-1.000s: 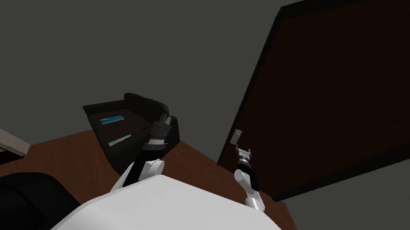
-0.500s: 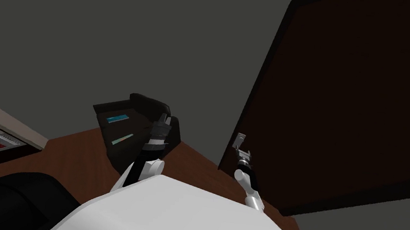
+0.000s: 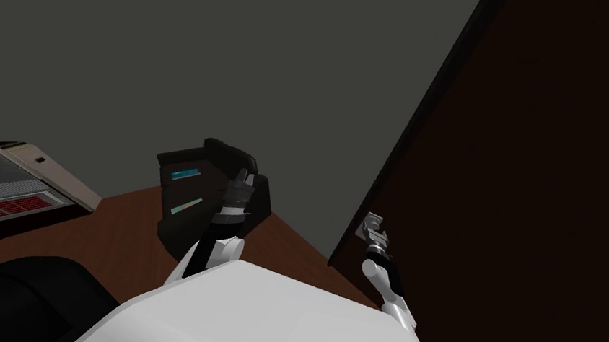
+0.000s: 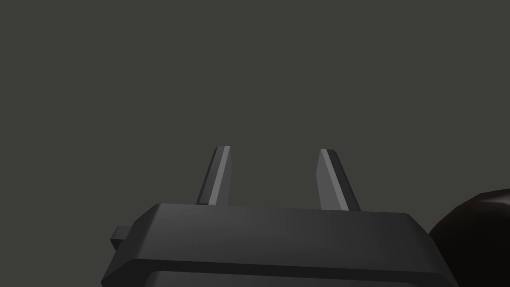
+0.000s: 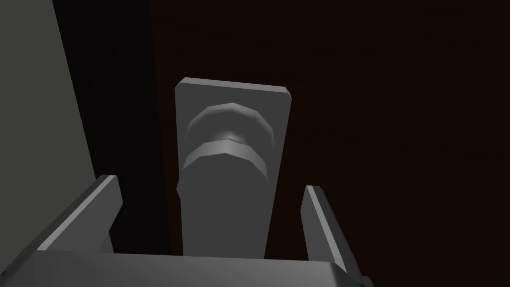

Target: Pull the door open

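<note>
While its fingers (image 5: 84,214) stand apart, the right gripper (image 5: 210,182) straddles the door's (image 5: 398,124) flat grey handle (image 5: 224,209).

Dark brown door (image 3: 549,181), matt, faintly wood-grained; its grey handle (image 5: 226,209) smooth and dull; floor (image 3: 291,240) reddish-brown, matt.

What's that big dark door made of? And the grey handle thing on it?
Door: very dark brown with a dull, matt face, so probably wood, though no clear grain shows. Handle: plain grey, smooth, with soft shading on its round collar; it looks like metal, but it could be plastic.
</note>
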### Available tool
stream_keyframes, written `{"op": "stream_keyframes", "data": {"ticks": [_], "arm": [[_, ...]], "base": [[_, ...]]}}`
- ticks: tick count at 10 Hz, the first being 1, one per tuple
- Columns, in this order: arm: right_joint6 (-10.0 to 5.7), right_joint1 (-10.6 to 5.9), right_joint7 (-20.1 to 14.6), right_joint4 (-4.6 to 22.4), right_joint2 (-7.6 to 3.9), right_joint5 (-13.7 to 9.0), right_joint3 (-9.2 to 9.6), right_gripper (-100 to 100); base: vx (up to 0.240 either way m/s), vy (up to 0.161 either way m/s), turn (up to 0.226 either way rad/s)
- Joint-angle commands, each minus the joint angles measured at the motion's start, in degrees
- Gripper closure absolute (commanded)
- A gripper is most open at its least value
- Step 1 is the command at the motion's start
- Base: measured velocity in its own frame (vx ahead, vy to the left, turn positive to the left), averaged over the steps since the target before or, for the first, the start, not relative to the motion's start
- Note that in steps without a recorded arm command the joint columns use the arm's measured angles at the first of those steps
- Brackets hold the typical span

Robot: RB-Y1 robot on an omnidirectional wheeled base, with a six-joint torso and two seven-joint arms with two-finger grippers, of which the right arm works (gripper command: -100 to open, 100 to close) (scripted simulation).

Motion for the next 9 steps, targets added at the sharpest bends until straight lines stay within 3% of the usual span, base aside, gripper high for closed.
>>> {"op": "stream_keyframes", "data": {"ticks": [1, 2, 3, 8, 9], "arm": [[-0.92, 0.27, -1.74, 1.26, -1.87, -0.49, -0.5, -100], [-0.75, -0.09, -1.06, 1.23, -1.14, -0.24, -0.16, -100], [-0.75, -0.09, -1.06, 1.23, -1.14, -0.24, -0.16, 100], [-0.75, -0.09, -1.06, 1.23, -1.14, -0.24, -0.16, 100], [-0.61, 0.44, -2.02, 1.03, -1.92, -0.3, 0.67, 100]], "base": [[0.198, -0.052, 0.178], [0.086, -0.027, 0.035], [-0.012, 0.001, -0.04], [-0.017, 0.003, -0.001], [-0.153, -0.038, 0.122]]}}
